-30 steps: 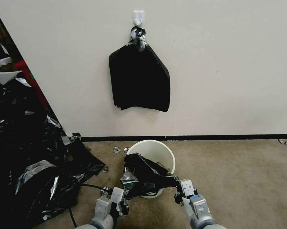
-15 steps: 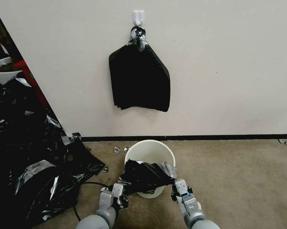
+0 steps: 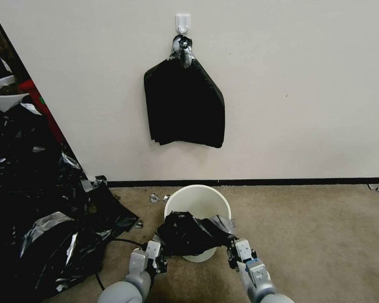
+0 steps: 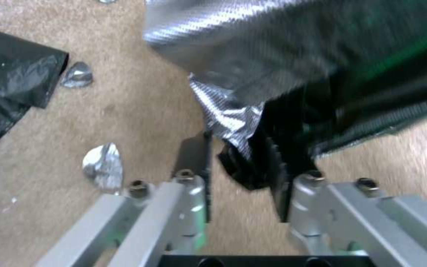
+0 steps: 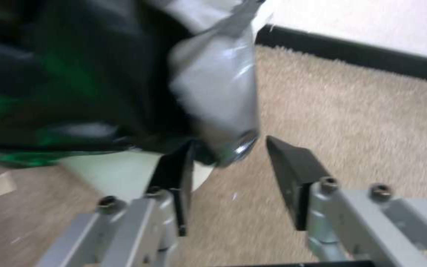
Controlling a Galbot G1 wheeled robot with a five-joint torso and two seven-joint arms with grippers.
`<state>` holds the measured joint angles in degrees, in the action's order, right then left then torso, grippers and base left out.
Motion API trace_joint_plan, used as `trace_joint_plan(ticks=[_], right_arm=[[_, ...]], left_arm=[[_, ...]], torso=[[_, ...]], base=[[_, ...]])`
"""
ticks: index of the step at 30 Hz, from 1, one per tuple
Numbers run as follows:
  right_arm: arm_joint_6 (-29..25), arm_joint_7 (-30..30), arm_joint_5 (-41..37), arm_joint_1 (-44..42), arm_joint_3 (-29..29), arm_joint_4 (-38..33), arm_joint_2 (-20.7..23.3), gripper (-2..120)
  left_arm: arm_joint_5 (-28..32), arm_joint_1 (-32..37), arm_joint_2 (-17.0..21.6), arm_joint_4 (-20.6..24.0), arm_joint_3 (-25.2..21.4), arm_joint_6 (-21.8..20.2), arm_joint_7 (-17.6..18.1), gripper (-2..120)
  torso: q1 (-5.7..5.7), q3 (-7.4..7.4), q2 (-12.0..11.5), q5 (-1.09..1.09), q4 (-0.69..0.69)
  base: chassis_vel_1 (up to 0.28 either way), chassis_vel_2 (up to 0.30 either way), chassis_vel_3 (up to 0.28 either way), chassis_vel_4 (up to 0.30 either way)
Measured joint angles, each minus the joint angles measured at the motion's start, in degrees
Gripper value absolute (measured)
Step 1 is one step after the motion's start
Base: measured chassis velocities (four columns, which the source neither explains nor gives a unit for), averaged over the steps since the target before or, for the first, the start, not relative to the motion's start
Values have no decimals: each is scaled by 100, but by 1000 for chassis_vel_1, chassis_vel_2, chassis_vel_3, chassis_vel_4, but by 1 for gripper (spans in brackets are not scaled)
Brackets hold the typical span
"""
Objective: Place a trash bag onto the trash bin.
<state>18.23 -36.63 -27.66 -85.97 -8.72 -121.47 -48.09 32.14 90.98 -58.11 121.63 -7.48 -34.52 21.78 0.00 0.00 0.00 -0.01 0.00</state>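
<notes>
The cream-white trash bin (image 3: 200, 197) stands on the carpet near the wall. The wrinkly black trash bag (image 3: 189, 235) lies bunched over the bin's near rim and front, and the far part of the mouth is uncovered. My left gripper (image 3: 159, 257) is low at the bag's left end. In the left wrist view it (image 4: 239, 152) is open, with a fold of the trash bag (image 4: 272, 55) hanging loose between its fingers. My right gripper (image 3: 235, 252) is at the bag's right end. It (image 5: 231, 142) is open too, with the trash bag's (image 5: 75, 74) silvery edge beside one finger and the bin (image 5: 109, 170) under it.
A flat bundle of black bags (image 3: 185, 105) hangs from a wall hook above the bin. A big heap of black plastic (image 3: 38, 202) covers the floor on the left, below a white pot (image 3: 4, 94). A black cable (image 3: 122, 242) and silvery scraps (image 4: 103, 165) lie near the left arm.
The bag was stretched taut between both grippers; it has now slumped wider over the bin's near rim. Both grippers have come down slightly.
</notes>
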Motion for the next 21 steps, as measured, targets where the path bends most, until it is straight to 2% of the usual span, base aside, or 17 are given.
trace_joint_plan(ticks=[1,4,6,7,8,9,11,13,14,17,18,21], right_arm=[[0,0,0,0,0,0,0,42],[-75,-13,-44,-392,161,-376,168,57],[-111,-16,-40,-503,212,-475,210,61],[-153,-18,-20,-597,251,-552,240,64],[-278,-18,84,-756,311,-691,290,72],[-278,-18,84,-756,311,-691,290,72],[-564,35,291,-881,368,-814,318,79],[-1068,428,594,-923,603,-992,267,90],[-1068,428,594,-923,603,-992,267,90],[-1232,1083,409,-560,1043,-1106,145,99],[-1232,1083,409,-560,1043,-1106,145,99],[-786,1580,-495,369,1289,-877,2,100]], left_arm=[[0,0,0,0,0,0,0,27],[140,196,241,331,-47,-32,50,40],[206,249,312,443,-52,-29,101,43],[268,292,364,540,-58,-16,146,47],[371,384,451,772,-70,27,203,55],[371,384,451,772,-70,27,203,55],[433,463,504,1018,-106,63,241,62],[475,551,491,1462,-160,112,303,74],[475,551,491,1462,-160,112,303,74],[393,530,333,1751,-297,242,304,87],[393,530,333,1751,-297,242,304,87],[373,445,181,1846,-473,278,295,98]], torso=[[0,0,0,0,0],[0,0,0,0,0],[0,0,0,1,0],[0,0,0,1,0],[0,0,0,0,0],[0,0,0,0,0],[0,0,0,0,0],[-1,0,0,1,-1],[-1,0,0,1,-1],[-1,0,0,0,-1],[-1,0,0,0,-1],[-1,0,0,0,0]], base=[[0,0,0,0],[0,0,0,0],[0,0,0,0],[0,0,0,0],[0,0,0,0],[0,0,0,0],[0,0,0,0],[0,0,0,0],[0,0,0,0],[0,0,0,0],[0,0,0,0],[0,0,0,0]])
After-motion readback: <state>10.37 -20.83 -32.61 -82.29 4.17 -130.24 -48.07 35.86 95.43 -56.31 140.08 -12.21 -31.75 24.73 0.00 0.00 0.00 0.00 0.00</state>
